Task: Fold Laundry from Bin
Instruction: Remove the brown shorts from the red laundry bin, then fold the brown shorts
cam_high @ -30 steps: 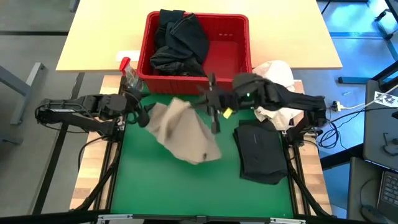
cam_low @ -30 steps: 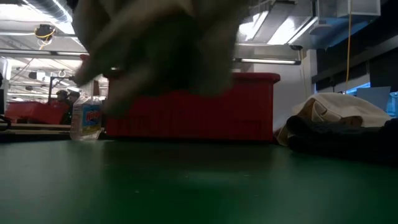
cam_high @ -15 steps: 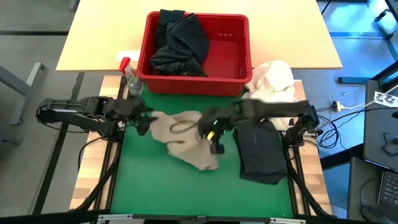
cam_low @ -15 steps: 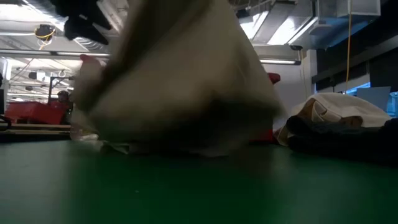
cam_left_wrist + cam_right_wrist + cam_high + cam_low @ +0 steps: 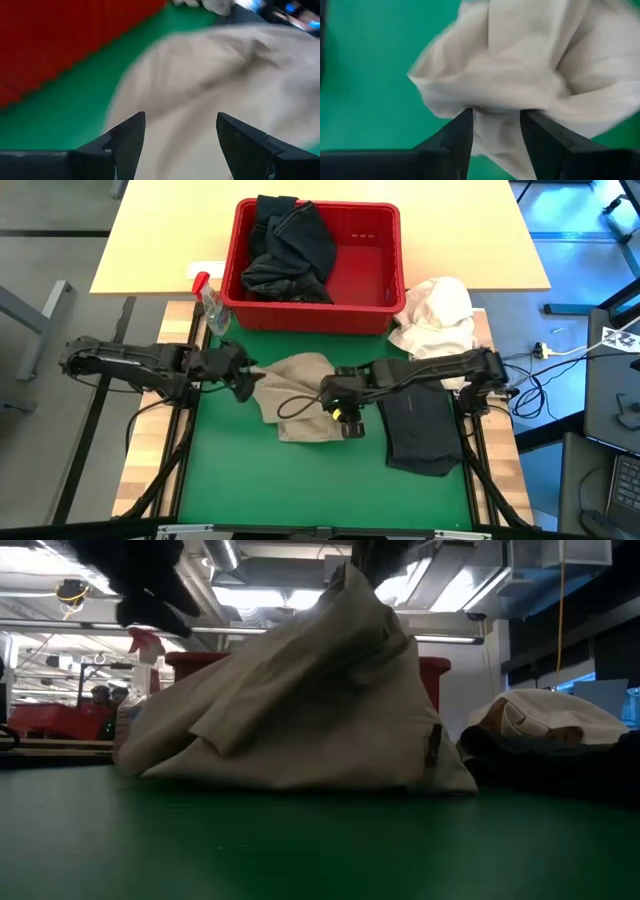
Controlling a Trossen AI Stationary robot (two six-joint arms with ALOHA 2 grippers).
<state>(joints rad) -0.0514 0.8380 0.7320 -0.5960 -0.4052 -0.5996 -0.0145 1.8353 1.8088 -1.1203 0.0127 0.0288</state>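
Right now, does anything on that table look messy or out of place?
Yes: the beige garment lies crumpled in a heap on the green mat, not flat. The right claw sits at its edge with cloth between its fingers, while dark clothes spill over the red bin's rim.

garment [image 5: 300, 398] before bin [image 5: 395, 302], laundry [image 5: 288, 252] inside

Overhead illumination is even and bright across the green mat [image 5: 240, 470], with only soft shadow under the khaki garment [image 5: 300, 395]. In the low view, ceiling strip lights [image 5: 265, 595] behind the garment glare strongly, leaving its near face and the mat below it dim. Both wrist views are motion-blurred; the garment's edges smear, and the red bin [image 5: 60, 45] is out of focus.
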